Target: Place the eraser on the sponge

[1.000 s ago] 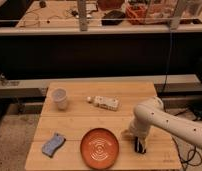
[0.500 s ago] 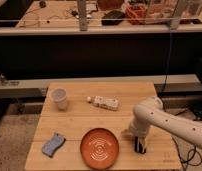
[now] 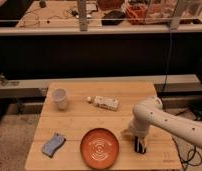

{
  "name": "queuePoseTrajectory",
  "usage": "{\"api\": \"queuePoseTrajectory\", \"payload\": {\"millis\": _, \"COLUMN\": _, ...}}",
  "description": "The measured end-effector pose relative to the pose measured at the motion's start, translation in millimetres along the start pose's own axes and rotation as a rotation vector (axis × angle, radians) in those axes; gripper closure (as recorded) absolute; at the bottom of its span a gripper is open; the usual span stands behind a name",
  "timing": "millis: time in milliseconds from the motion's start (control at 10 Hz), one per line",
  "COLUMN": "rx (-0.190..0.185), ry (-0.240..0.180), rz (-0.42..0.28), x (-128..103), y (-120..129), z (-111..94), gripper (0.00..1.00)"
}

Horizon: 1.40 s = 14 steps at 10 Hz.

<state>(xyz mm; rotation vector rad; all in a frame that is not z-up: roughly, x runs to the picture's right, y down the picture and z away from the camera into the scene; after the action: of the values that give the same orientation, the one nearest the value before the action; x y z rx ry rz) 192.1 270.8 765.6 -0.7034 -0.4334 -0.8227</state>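
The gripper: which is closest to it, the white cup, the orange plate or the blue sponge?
The orange plate. It lies just left of the gripper, low at the table's front right; the sponge sits front left, the cup back left.

My gripper (image 3: 139, 145) is down at the front right of the light wooden table (image 3: 79, 122), just right of the round orange plate (image 3: 99, 148), which sits front and centre. Left of the plate, near the front left corner, lies the flat blue-grey wavy-edged sponge (image 3: 53, 144). Behind it stands the white cup (image 3: 59, 98). Right of the cup lies the cream-white rectangular piece (image 3: 107, 103), with the small white ball (image 3: 88, 99) at its left end.
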Motion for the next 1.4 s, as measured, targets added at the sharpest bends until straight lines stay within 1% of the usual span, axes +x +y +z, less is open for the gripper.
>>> {"api": "queuePoseTrajectory", "payload": {"millis": 800, "rx": 0.006, "ry": 0.016, "rz": -0.004, "x": 1.6, "y": -3.0, "z": -0.7, "gripper": 0.2}}
{"api": "queuePoseTrajectory", "payload": {"millis": 1400, "rx": 0.02, "ry": 0.025, "rz": -0.01, "x": 1.1, "y": -5.0, "z": -0.2, "gripper": 0.2}}
